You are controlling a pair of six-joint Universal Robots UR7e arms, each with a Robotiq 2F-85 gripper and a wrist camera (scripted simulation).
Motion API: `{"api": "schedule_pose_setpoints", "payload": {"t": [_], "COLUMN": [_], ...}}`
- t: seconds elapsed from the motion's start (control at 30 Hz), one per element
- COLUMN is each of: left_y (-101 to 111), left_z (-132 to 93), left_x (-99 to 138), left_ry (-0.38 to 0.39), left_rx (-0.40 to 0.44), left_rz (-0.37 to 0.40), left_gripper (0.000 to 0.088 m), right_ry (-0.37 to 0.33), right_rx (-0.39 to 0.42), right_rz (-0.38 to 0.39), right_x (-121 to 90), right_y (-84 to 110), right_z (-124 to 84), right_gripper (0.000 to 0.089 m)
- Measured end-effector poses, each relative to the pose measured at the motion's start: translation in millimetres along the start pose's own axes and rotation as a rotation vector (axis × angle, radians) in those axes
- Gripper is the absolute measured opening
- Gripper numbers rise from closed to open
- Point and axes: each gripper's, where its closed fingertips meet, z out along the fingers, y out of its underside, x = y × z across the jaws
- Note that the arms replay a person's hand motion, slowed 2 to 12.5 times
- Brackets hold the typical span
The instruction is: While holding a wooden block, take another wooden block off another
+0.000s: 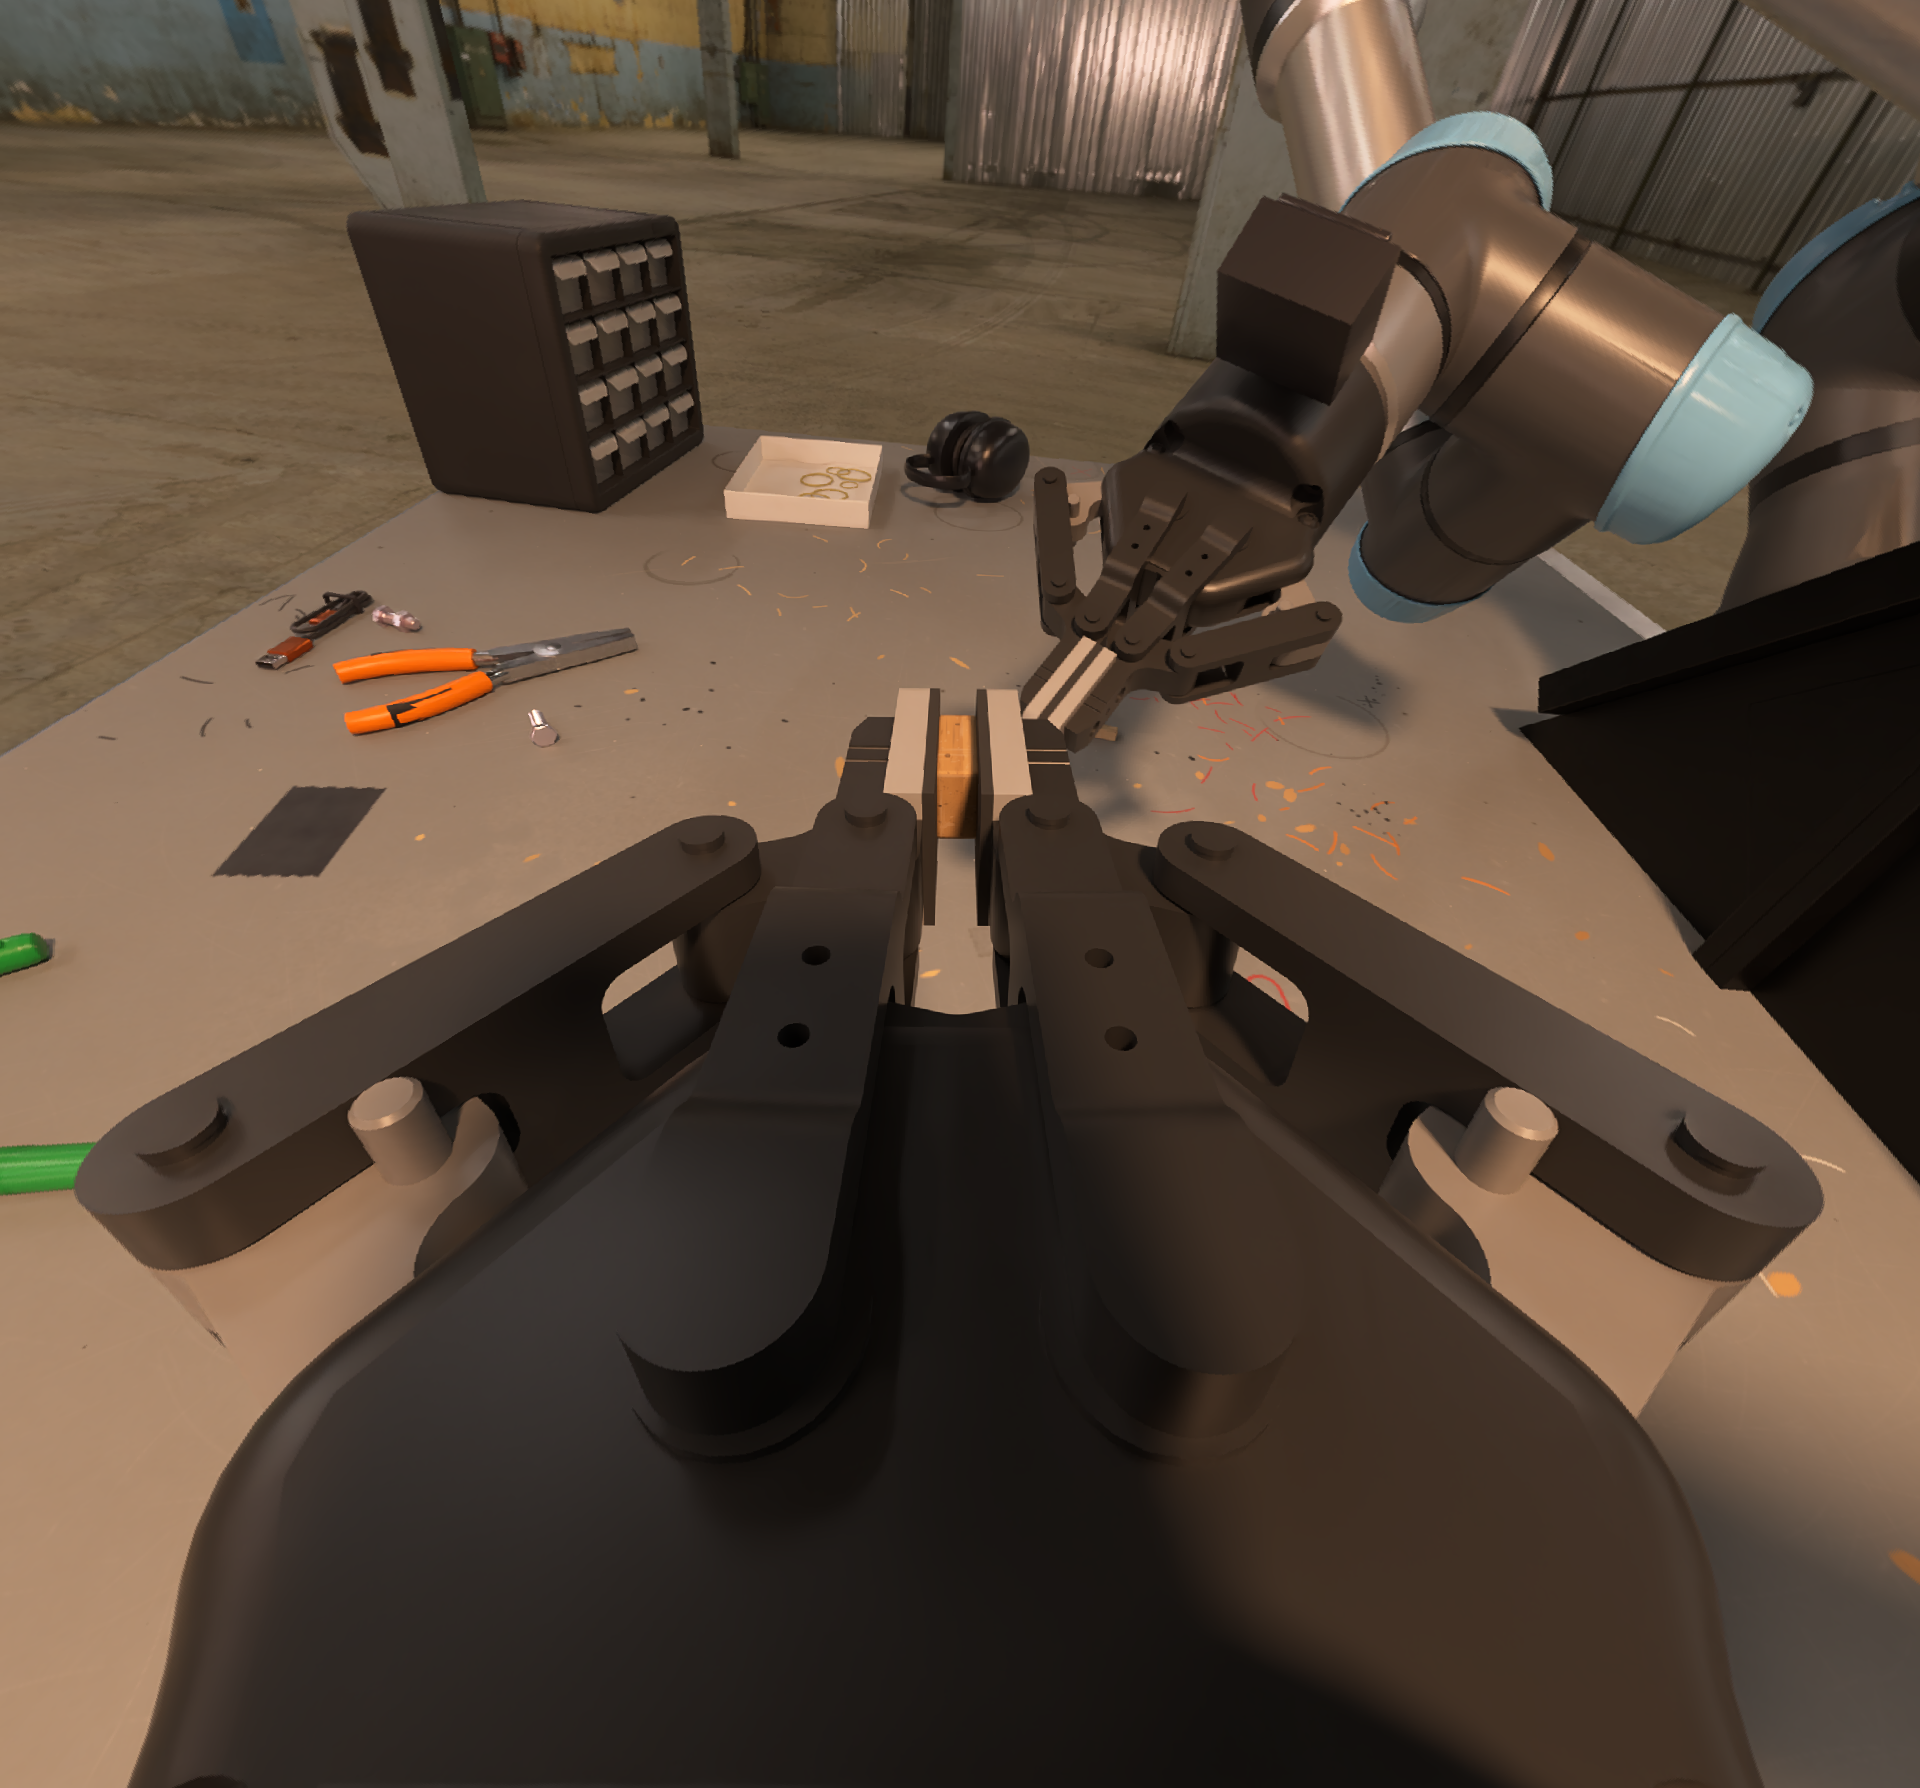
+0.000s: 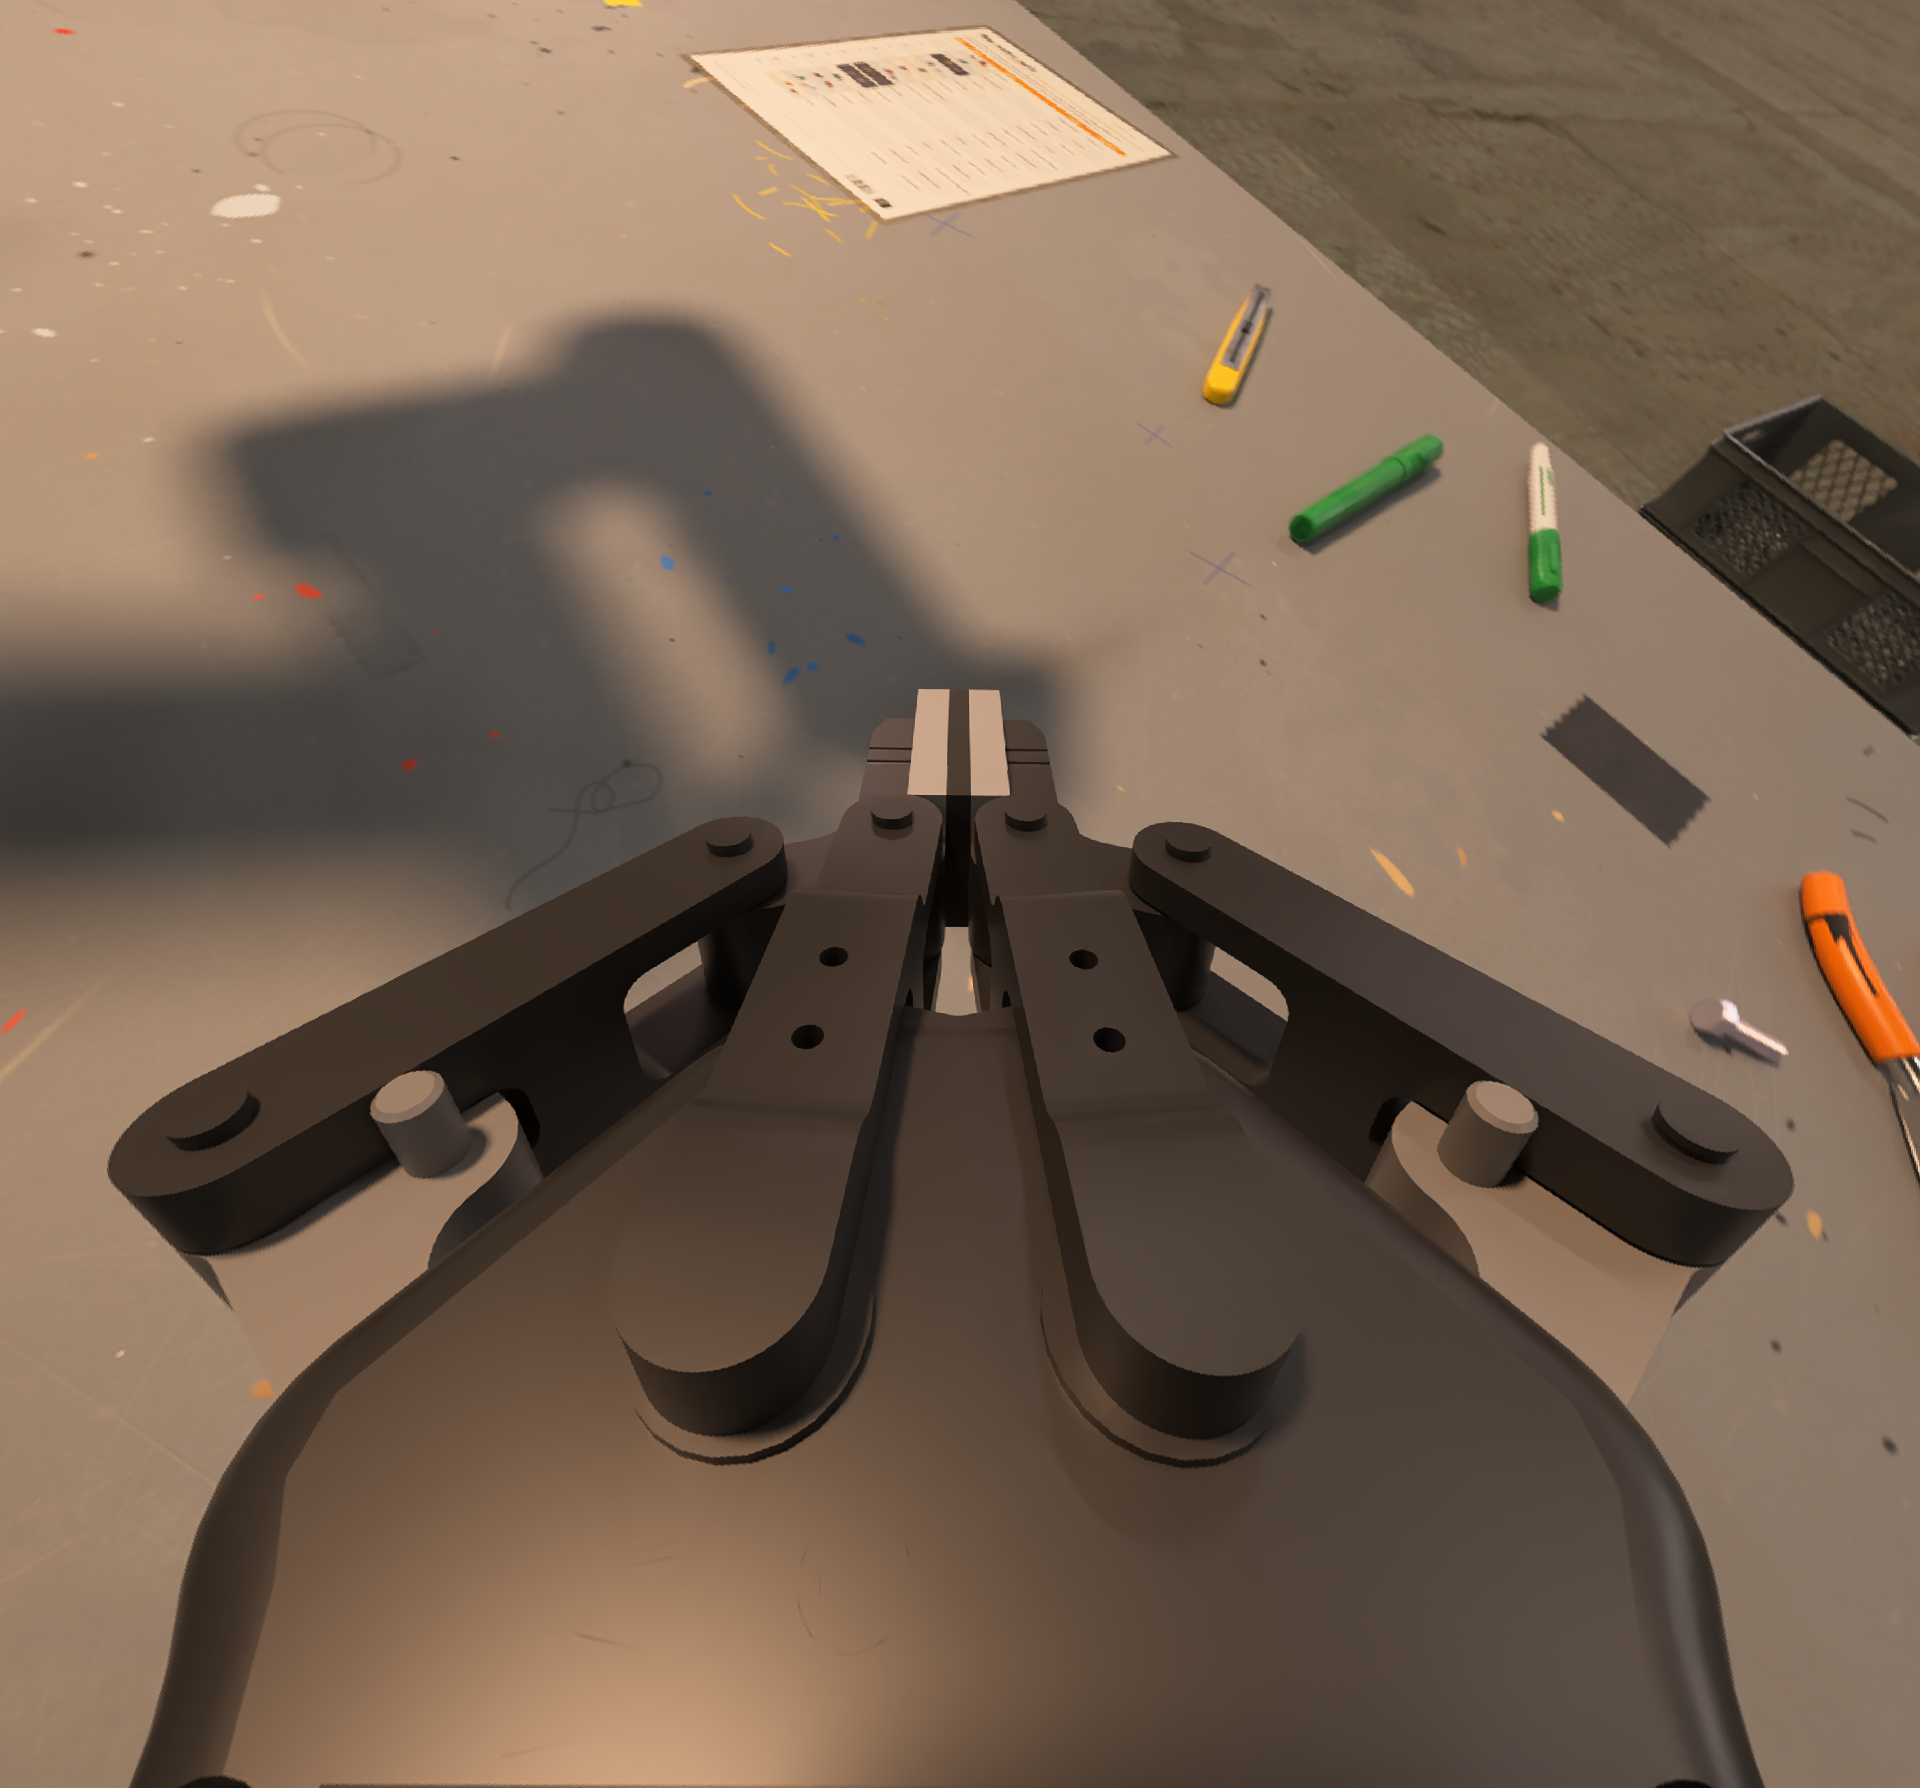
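In the left wrist view the left gripper (image 1: pixel 957 764) pinches a wooden block (image 1: pixel 957 774) between its pale pads (image 1: pixel 911 743), one pad on each side face. The block sits upright in the grip, its long axis running top to bottom in the picture, its narrow grained face turned toward the camera; its far end is hidden by the fingers. It is held clear above the grey table (image 1: pixel 623 865).

Just beyond and to the right, the right gripper (image 1: pixel 1070 689) reaches down at a slant, its pads pressed together with nothing visible between them. Its tip lies just beside the left gripper's right pad; a sliver of something tan shows on the table under it, too small to tell what.

Left of the grippers lie a bolt (image 1: pixel 542 726), orange pliers (image 1: pixel 468 673) and a dark tape patch (image 1: pixel 301 830). Farther back stand a white tray (image 1: pixel 802 483), black earmuffs (image 1: pixel 971 456) and a dark drawer cabinet (image 1: pixel 530 351).

In the right wrist view the right gripper (image 2: pixel 957 741) shows the same closed, empty pads over bare table. Beyond to the right lie two green markers (image 2: pixel 1363 489), a yellow knife (image 2: pixel 1236 348) and, farthest, a printed sheet (image 2: pixel 925 117).
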Motion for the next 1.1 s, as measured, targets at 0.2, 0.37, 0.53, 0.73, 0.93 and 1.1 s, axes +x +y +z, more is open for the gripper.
{"api": "schedule_pose_setpoints", "payload": {"t": [0.2, 0.37, 0.53, 0.73, 0.93, 1.1], "left_y": [0.0, 1.1, 2.5, 4.5, 1.6, -3.0], "left_z": [-2.3, -3.1, -3.4, -2.8, -1.8, -0.2], "left_x": [-0.6, -1.2, -0.6, -0.7, 0.7, 4.4], "left_ry": [0.008, 0.011, 0.020, 0.025, 0.034, 0.047], "left_rx": [0.003, 0.003, 0.007, 0.001, 0.007, 0.018], "left_rz": [-0.007, -0.011, -0.017, -0.026, -0.028, -0.026], "left_gripper": [0.0061, 0.0061, 0.0061, 0.0061, 0.0061, 0.0061], "right_ry": [0.088, 0.194, 0.354, 0.497, 0.584, 0.631], "right_rx": [-0.021, -0.059, -0.175, -0.280, -0.335, -0.333], "right_rz": [0.057, 0.105, 0.141, 0.153, 0.201, 0.240], "right_x": [19.7, 35.3, 51.7, 58.2, 58.4, 59.5], "right_y": [12.0, 21.8, 38.5, 46.6, 50.5, 49.3], "right_z": [-12.9, -29.4, -53.0, -81.1, -104.9, -121.9], "right_gripper": [0.0000, 0.0000, 0.0000, 0.0000, 0.0000, 0.0000]}}
